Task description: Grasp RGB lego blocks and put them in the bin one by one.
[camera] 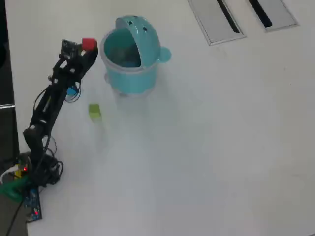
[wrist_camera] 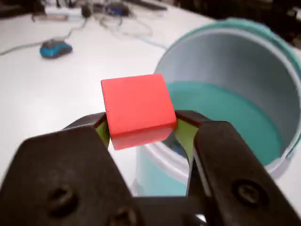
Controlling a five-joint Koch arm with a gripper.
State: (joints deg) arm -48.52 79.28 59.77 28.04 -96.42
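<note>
**Red block held beside the open bin**

Wrist view: tool (wrist_camera: 140,134) closed on the red block (wrist_camera: 137,106), one black jaw at each side, green pads touching the block's left and right faces. Block raised above the white desk (wrist_camera: 51,94), just left of the bin (wrist_camera: 225,108) and near its rim. Bin open, pale inside with a teal bottom. Far left on the desk, a small blue object (wrist_camera: 55,48) and loose cables (wrist_camera: 122,26), blurred.

Overhead view: black arm (camera: 47,105) reaching from its base at lower left up toward the bin (camera: 130,73). Red block (camera: 89,44) in the tool (camera: 86,48) at the arm's tip, just left of the bin's rim, not over the opening. Lid (camera: 140,27) with dark dots flipped back on the far side; knob (camera: 165,54) on the bin's right. Green block (camera: 94,111) lying on the desk (camera: 206,147), below and left of the bin, right of the arm. Something blue (camera: 73,91) partly hidden by the arm; whether a block, unclear. Two grey panels (camera: 214,19) at upper right, well apart from the bin.
</note>
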